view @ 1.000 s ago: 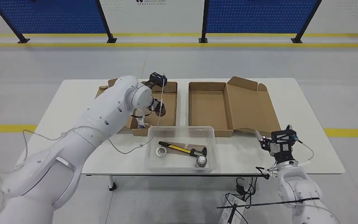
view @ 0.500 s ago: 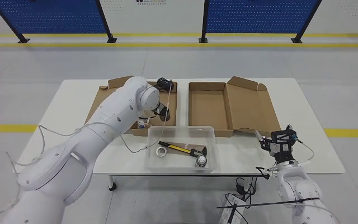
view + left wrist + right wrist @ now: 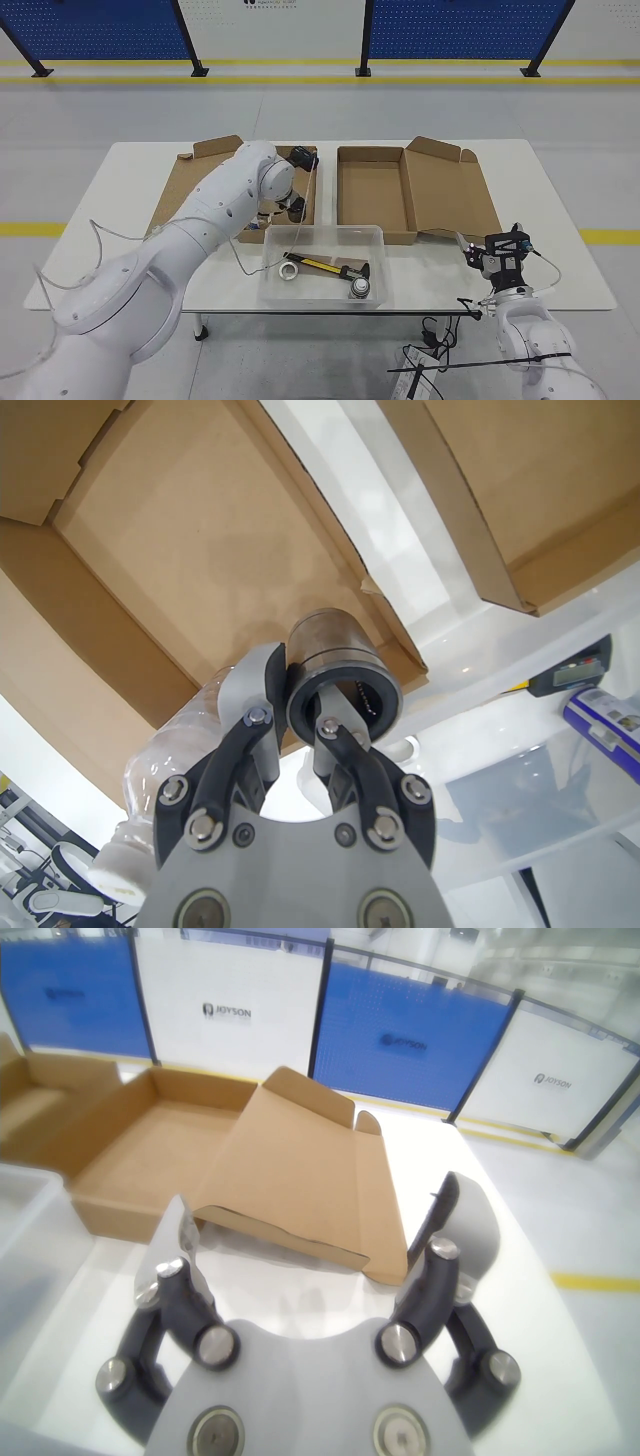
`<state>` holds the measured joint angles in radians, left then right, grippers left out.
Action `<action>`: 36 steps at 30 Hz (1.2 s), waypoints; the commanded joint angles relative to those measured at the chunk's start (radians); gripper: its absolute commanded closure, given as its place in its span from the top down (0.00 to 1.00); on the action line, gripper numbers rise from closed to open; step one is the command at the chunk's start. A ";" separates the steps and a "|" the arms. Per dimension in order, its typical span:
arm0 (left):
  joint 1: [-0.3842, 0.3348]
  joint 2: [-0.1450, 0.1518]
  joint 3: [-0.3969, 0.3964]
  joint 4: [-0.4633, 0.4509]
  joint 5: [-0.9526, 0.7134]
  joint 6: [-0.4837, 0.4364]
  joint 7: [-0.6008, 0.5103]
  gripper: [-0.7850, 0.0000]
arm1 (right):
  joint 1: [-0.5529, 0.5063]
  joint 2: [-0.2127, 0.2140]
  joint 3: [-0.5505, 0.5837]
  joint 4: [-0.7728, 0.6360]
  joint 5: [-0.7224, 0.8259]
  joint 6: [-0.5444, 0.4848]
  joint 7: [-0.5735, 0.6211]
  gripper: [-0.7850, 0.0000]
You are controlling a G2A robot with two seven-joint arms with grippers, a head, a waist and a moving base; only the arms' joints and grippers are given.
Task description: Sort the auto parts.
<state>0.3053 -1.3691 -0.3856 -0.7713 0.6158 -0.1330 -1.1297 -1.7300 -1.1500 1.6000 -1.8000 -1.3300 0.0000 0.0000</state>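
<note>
My left gripper (image 3: 300,695) is shut on a metal cylindrical bearing (image 3: 327,650), one finger inside its bore and one outside. It hangs over the near right corner of the left cardboard box (image 3: 175,540). From above, the left gripper (image 3: 293,208) sits over that box (image 3: 205,185), just behind the clear bin (image 3: 372,235). In the bin lie a tape roll (image 3: 289,271), a yellow-handled tool (image 3: 322,265) and a metal cylinder (image 3: 360,290). My right gripper (image 3: 315,1198) is open and holds nothing, near the table's front right edge (image 3: 497,250).
An open cardboard box (image 3: 375,190) with its lid folded out stands at the centre right (image 3: 150,1128). A clear plastic bottle (image 3: 170,740) lies by the left box's near wall. A digital caliper (image 3: 570,672) rests in the bin.
The left arm has lowered the bearing a little over the left box's near right corner. The right arm has not moved.
</note>
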 commanded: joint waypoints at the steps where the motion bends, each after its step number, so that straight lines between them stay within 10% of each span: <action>1: -0.001 -0.008 0.002 0.017 0.004 -0.006 0.003 0.00 | 0.000 0.000 0.000 0.000 0.000 0.000 0.000 1.00; 24: -0.001 -0.105 0.008 0.214 0.015 -0.097 0.027 0.02 | 0.000 0.000 0.000 0.000 0.000 0.000 0.000 1.00; 28: -0.005 -0.119 0.003 0.246 0.011 -0.105 0.034 0.18 | 0.000 0.000 0.000 0.000 0.000 0.000 0.000 1.00; 32: -0.008 -0.131 0.002 0.274 0.019 -0.112 0.037 1.00 | 0.000 0.000 0.000 0.000 0.000 0.000 0.000 1.00; 36: -0.013 -0.143 0.000 0.298 0.025 -0.119 0.037 1.00 | 0.000 0.000 0.000 0.000 0.000 0.000 0.000 1.00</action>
<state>0.2940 -1.5098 -0.3848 -0.4774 0.6396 -0.2506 -1.0936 -1.7300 -1.1500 1.6000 -1.8000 -1.3300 0.0000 0.0000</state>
